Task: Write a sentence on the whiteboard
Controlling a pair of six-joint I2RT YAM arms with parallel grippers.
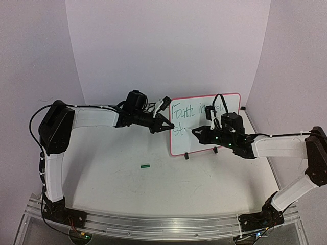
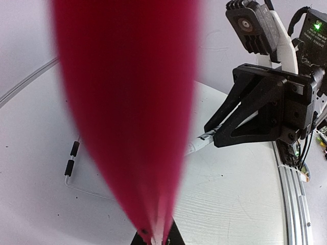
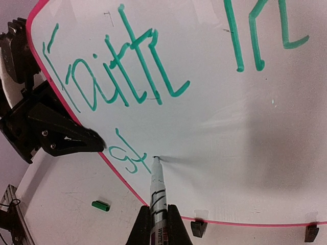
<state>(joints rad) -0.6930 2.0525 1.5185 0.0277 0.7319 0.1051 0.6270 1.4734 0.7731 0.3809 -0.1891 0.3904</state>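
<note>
The whiteboard [image 1: 225, 145] stands upright on two black feet, its red-pink rim [image 3: 122, 184] round a white face. The sentence [image 3: 117, 76] in green reads "Faith in" on the top line and "st" below; it also shows in the top view [image 1: 186, 109]. My left gripper [image 1: 168, 125] is shut on the board's left rim, which fills the left wrist view as a red blur [image 2: 127, 102]. My right gripper [image 3: 157, 227] is shut on a white marker [image 3: 157, 191]. Its tip touches the board just right of "st".
A small green marker cap [image 1: 145, 165] lies on the table in front of the board, also in the right wrist view [image 3: 100, 205]. The board's black feet [image 3: 198, 228] rest on the table. A curved white backdrop stands behind.
</note>
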